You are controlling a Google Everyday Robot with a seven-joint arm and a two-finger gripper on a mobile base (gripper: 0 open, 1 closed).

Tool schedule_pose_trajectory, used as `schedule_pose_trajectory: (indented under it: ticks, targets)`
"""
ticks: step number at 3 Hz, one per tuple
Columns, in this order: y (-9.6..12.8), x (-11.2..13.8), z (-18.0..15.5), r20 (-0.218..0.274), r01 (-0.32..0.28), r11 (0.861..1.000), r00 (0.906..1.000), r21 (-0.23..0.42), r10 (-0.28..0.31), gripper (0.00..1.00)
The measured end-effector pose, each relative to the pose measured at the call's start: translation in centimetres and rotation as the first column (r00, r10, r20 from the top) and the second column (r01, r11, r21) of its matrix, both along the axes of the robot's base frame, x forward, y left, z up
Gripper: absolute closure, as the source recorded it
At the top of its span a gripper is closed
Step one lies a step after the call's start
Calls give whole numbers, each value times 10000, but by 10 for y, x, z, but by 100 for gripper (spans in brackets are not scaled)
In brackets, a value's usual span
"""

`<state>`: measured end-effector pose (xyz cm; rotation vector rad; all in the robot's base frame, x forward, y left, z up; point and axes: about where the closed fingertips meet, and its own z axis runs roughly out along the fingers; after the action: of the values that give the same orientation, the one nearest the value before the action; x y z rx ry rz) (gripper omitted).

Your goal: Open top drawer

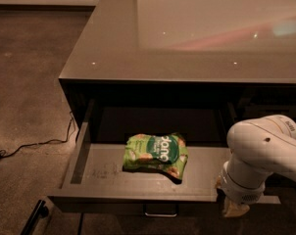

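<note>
The top drawer (104, 173) stands pulled far out from under the grey counter, its scuffed grey floor showing. Its small loop handle (160, 212) sits at the centre of the front, at the bottom edge of the view. A green snack bag (156, 153) lies on the drawer floor near the middle. My gripper (234, 208) is at the drawer's right front corner, below the white arm (265, 151), to the right of the handle and apart from it. Only a tan fingertip shows.
The glossy grey counter top (187, 33) overhangs the drawer. A black cable (35, 143) runs over the carpet at the left. A dark bar (33, 217) lies on the floor at the lower left.
</note>
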<state>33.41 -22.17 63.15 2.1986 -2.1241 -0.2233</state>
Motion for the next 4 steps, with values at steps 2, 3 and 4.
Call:
schedule_pose_trajectory:
  ticks: [2, 3, 4]
  targets:
    - [0, 0, 0, 1, 0, 10000, 10000, -1, 0, 40]
    - [0, 0, 0, 0, 0, 10000, 10000, -1, 0, 16]
    - [0, 0, 0, 0, 0, 10000, 10000, -1, 0, 0]
